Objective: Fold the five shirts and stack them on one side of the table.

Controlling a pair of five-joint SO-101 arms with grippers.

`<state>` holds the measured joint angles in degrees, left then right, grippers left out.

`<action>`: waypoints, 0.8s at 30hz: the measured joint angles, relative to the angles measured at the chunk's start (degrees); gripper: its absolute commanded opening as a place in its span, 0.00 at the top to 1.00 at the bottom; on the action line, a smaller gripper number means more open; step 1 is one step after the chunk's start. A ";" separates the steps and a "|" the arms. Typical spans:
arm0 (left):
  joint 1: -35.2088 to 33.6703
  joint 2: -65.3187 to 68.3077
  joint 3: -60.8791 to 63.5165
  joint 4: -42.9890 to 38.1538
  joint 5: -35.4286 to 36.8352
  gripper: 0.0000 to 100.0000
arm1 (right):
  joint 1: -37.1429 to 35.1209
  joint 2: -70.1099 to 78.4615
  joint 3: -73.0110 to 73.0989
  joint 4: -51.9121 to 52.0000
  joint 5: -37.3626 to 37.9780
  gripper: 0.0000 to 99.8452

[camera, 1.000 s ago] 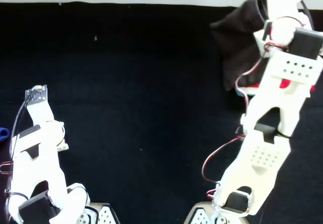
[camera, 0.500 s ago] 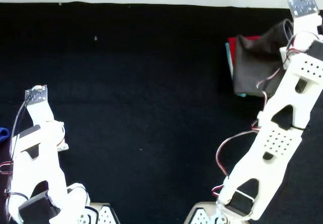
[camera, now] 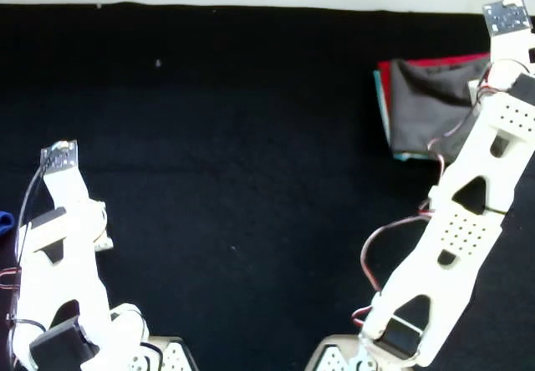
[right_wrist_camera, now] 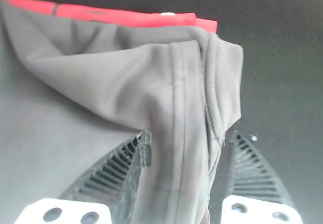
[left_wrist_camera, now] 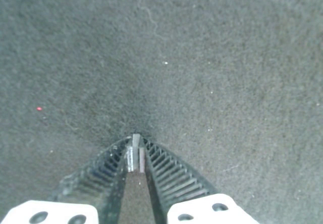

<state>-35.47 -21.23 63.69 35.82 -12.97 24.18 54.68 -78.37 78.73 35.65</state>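
A dark grey shirt lies on top of a stack at the far right of the black table, over a red shirt and a teal one whose edges peek out. My right gripper is open at the stack's right edge, and a bunched fold of the grey shirt sits loosely between its spread fingers. The red shirt shows beyond the fold. My left gripper is shut on nothing and points down at bare cloth near the left front of the table.
The right arm stretches from the front edge up to the stack. The left arm stands folded at the front left. A bit of blue cloth shows at the left edge. A black table cover spans the middle.
The right arm swung right and lowered the dark grey shirt from the air onto the stack, where it now lies flatter. The left arm has not moved.
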 measured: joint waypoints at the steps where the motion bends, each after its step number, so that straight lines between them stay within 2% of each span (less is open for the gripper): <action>1: 0.00 0.00 0.00 0.00 0.00 0.99 | 0.09 0.00 -0.53 -0.26 -1.93 0.78; 5: 0.00 0.00 0.00 0.00 0.00 0.99 | 0.44 0.00 -5.45 -0.62 -12.13 0.79; 7: 0.00 0.00 0.00 0.00 0.00 0.99 | 0.26 0.00 -8.70 -0.53 -15.91 0.85; 8: 0.00 0.00 0.00 0.00 0.00 0.99 | 0.00 0.00 -10.37 0.00 -16.62 0.91; 9: 0.00 0.00 0.00 0.00 0.00 0.99 | -0.70 0.00 -12.04 1.14 -17.05 0.98; 10: 0.00 0.00 0.00 0.00 0.00 0.99 | -1.76 -0.09 -13.45 2.46 -17.32 1.00; 11: 0.00 0.00 0.00 0.00 0.00 0.99 | -2.90 -0.09 -14.51 4.13 -17.41 0.98; 18: 0.00 0.00 0.00 0.00 0.00 0.99 | -8.97 -0.09 -13.36 15.65 -13.19 0.99; 21: 0.00 0.00 0.00 0.00 0.00 0.99 | -9.23 -0.09 -10.55 15.56 -12.84 0.99; 24: 0.00 0.00 0.00 0.00 0.00 0.99 | -9.23 -0.09 -5.89 10.64 -12.84 0.99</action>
<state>-35.47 -21.23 63.69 35.82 -12.97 14.95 54.59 -84.26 89.36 22.81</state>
